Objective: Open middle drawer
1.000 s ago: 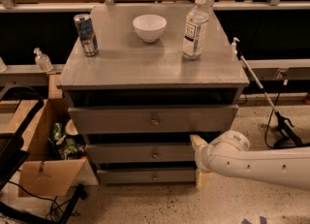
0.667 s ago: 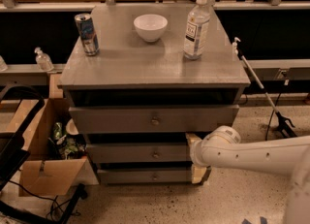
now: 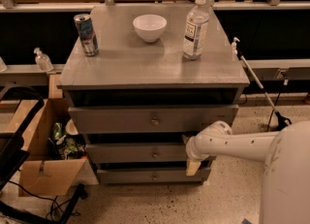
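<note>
Middle drawer (image 3: 126,153) first: a wide, shallow grey front, long axis running left to right, sandwiched between the taller top drawer (image 3: 111,120) above it and the narrow bottom drawer (image 3: 140,175) below. It looks pushed in, not yet opened. Its small round knob (image 3: 155,154) sits dead centre.

My gripper (image 3: 190,153) is at the same height as that drawer, against the right part of its front. The knob lies to my left, close but not touching. My fingers (image 3: 193,168) are apart, stacked one above the other: one tan tip shows at the drawer's upper edge, the other down by its lower edge. Nothing is clamped between them. My arm reaches in from the right of the drawer.

So the call, as I judge it: close on the right part of the front, at its upper edge, then pull straight out toward the camera.

Above the drawer, on the cabinet top (image 3: 121,68), stand a can (image 3: 86,35), a white bowl (image 3: 149,27) and a water bottle (image 3: 195,26). Left of the drawer a cardboard box (image 3: 46,174) sits on the speckled floor (image 3: 145,203).
</note>
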